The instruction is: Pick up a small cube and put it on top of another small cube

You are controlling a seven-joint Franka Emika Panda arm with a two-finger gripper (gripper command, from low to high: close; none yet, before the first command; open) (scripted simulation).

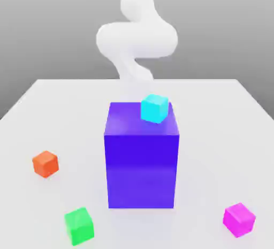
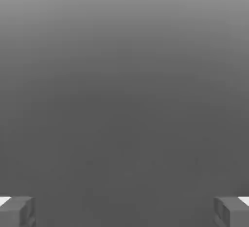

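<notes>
Small glossy cyan cube [image 1: 154, 108] — on top of the large blue-violet block [image 1: 142, 170], centre of the exterior view. Small orange cube [image 1: 45, 164] at left; small green cube [image 1: 80, 226], lower left; small magenta cube [image 1: 239, 219], lower right — all three on the pale tabletop [image 1: 206, 135]. Gripper [image 2: 124, 212] fingers wide apart, nothing between them.

A simulated scene: plain-coloured cubes [image 1: 79, 226] on a blank white surface [image 1: 203, 135].

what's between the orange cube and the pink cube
In the exterior view, the big blue block stands between the orange cube and the pink cube, and so does the green cube, nearer the orange one.
</notes>
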